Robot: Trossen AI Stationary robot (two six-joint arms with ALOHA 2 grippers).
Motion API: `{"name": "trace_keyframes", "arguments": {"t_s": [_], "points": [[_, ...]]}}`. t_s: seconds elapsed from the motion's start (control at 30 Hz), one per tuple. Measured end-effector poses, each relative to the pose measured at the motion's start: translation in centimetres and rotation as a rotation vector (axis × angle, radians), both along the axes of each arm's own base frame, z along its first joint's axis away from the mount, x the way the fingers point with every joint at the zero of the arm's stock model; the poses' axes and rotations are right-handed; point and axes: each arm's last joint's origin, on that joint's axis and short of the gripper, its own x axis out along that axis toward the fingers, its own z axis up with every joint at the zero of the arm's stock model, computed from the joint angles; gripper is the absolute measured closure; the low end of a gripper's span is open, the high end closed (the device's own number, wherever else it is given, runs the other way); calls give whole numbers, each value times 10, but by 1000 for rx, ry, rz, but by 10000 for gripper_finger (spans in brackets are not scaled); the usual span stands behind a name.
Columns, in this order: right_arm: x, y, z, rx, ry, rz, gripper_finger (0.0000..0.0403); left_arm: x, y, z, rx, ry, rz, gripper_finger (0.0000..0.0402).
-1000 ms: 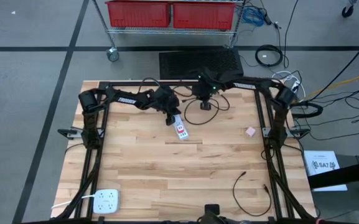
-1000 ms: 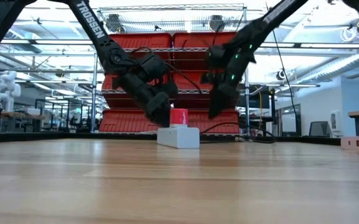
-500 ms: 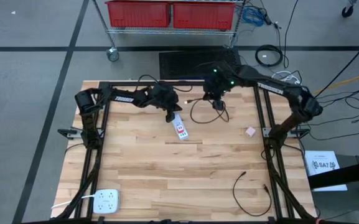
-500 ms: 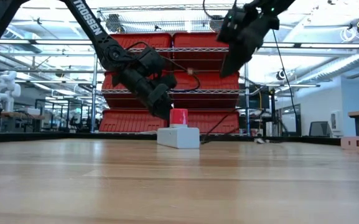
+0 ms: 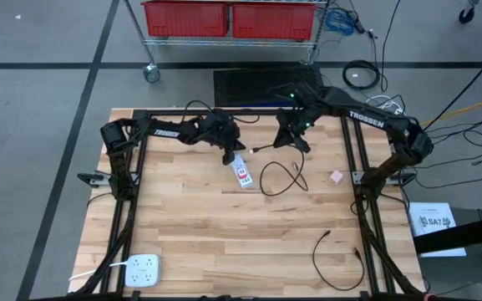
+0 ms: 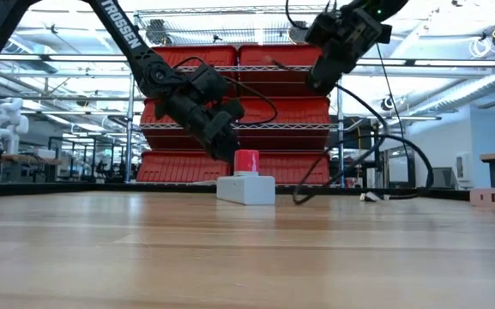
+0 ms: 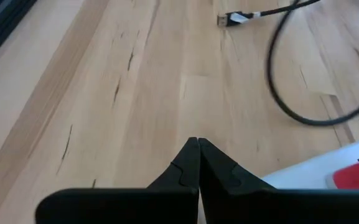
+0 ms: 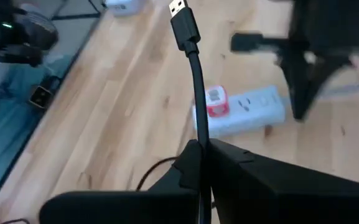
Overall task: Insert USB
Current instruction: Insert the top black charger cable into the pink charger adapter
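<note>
A white power strip (image 5: 243,174) with a red-and-white cube adapter plugged into it lies flat on the wooden table (image 5: 190,226), toward its far middle. My left gripper (image 5: 228,155) is shut, slanting down at the strip's far end, just beside the red-and-white adapter. My right gripper (image 5: 286,139) is raised to the right of the strip and is shut on a black USB cable (image 5: 279,179). The cable's plug (image 8: 179,10) sticks out past the fingers, toward the strip. The rest of the cable hangs down and loops on the table (image 6: 401,176). My left gripper's shut fingertips (image 7: 198,152) stand right at the strip's far end (image 7: 316,177); I cannot tell whether they touch it. My right gripper pinches the cable (image 8: 197,134) between its two fingers, a short way behind the plug, slanting down from the far right. The plug end juts out straight beyond the fingertips, clear of the table, while the cable behind hangs slack.
A small pink block (image 5: 336,176) lies to the right. A second black cable (image 5: 337,256) curls at the near right, and a white multi-socket adapter (image 5: 143,269) sits at the near left corner. Dark frame rails (image 5: 124,201) run along both table sides.
My right gripper has risen well above the table with the cable and tipped less steeply, its plug now in the air pointing toward the strip. The cable's slack loop has been drawn toward the table's near side, to the right of the strip.
</note>
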Motion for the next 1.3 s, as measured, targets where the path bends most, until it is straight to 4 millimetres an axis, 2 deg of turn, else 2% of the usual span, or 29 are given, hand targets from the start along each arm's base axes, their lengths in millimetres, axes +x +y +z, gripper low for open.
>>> {"name": "trace_keyframes", "arguments": {"t_s": [0.13, 0.3, 0.47, 0.67, 0.87, 1.03, 1.3], "points": [[-4, -6, -4, -62, 102, -102, 403, -3, 4, 15, -28, -38, 46, 400], [0, -10, -14, -61, 159, -120, 403, -7, 9, 43, -24, -106, 84, 400], [12, -18, -39, -43, 246, -133, 403, -8, 2, 59, -15, -152, 39, 381], [28, -22, -67, -15, 302, -113, 403, -2, -15, 61, -21, -146, -2, 301], [41, -23, -76, -38, 271, -97, 403, 10, -36, 63, 53, -86, 24, 229], [45, -24, -75, -52, 237, -110, 402, 19, -49, 69, 162, -28, 62, 208], [48, -25, -74, -56, 216, -126, 402, 25, -58, 77, 190, -19, 71, 205]]}}
